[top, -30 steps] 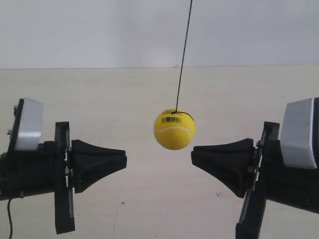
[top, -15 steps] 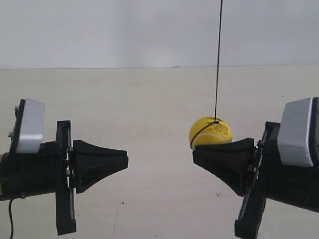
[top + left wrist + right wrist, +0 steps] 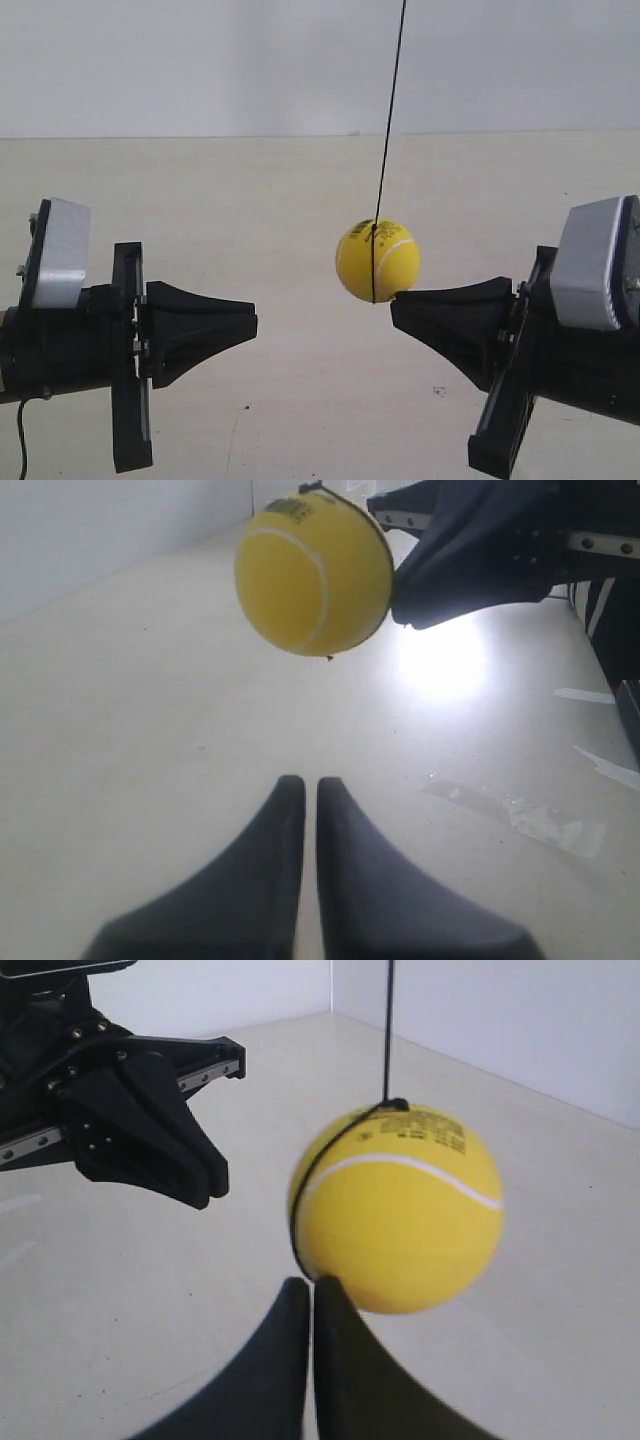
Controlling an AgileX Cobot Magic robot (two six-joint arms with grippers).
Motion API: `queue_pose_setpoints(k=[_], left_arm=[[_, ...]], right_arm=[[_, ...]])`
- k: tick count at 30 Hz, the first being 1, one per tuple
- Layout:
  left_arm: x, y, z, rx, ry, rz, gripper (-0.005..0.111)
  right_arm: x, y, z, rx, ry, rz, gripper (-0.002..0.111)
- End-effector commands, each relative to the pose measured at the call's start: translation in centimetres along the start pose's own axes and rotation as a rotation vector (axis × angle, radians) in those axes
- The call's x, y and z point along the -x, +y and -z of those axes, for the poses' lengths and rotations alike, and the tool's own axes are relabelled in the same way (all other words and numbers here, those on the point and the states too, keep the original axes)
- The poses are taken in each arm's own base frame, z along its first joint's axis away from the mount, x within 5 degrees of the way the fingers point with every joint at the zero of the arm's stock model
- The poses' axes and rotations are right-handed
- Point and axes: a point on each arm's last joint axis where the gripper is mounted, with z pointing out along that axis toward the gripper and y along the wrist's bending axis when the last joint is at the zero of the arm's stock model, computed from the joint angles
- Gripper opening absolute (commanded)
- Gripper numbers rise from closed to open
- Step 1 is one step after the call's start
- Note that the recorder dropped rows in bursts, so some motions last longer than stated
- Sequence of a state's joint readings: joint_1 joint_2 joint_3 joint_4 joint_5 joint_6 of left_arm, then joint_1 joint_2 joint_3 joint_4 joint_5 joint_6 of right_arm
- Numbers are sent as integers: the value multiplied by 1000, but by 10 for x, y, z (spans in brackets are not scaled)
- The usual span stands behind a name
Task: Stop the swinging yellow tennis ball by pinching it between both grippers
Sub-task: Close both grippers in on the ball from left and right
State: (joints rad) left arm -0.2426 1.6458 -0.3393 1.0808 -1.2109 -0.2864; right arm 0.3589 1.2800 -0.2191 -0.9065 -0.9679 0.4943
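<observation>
The yellow tennis ball (image 3: 377,260) hangs in the air on a thin black string (image 3: 390,110). It sits just above and against the tip of my right gripper (image 3: 394,300), whose two tapered black fingers are shut with nothing between them. In the right wrist view the ball (image 3: 400,1210) fills the space just beyond my right gripper (image 3: 312,1285). My left gripper (image 3: 255,328) is also shut and empty, a clear gap away from the ball. From the left wrist view, the ball (image 3: 312,572) hangs well beyond my left gripper (image 3: 302,783), next to the opposite black tip (image 3: 450,575).
A pale beige table (image 3: 300,200) lies below, with a white wall (image 3: 200,60) behind. Scraps of clear tape (image 3: 520,815) lie on the table. A thin black cable (image 3: 20,440) hangs under the left arm.
The ball swung from the middle towards the right gripper, partly behind its tip, and now has come back a little to its tip. Both arms have barely moved.
</observation>
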Motion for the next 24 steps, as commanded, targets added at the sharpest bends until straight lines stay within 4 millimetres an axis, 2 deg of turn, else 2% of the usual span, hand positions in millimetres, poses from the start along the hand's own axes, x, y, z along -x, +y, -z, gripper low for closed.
queue_pose_setpoints(k=[1, 11, 16, 24], left_arm=[[0, -1, -1, -9, -8, -2, 5], [3, -8, -9, -34, -18, -18, 5], [5, -4, -10, 13, -35, -23, 5], [11, -3, -16, -20, -49, -23, 5]], right_arm=[[1, -1, -1, -10, -1, 5, 0], [5, 1, 0, 16, -48, 1, 0], [6, 1, 0, 19, -54, 0, 0], [6, 2, 0, 23, -62, -4, 0]])
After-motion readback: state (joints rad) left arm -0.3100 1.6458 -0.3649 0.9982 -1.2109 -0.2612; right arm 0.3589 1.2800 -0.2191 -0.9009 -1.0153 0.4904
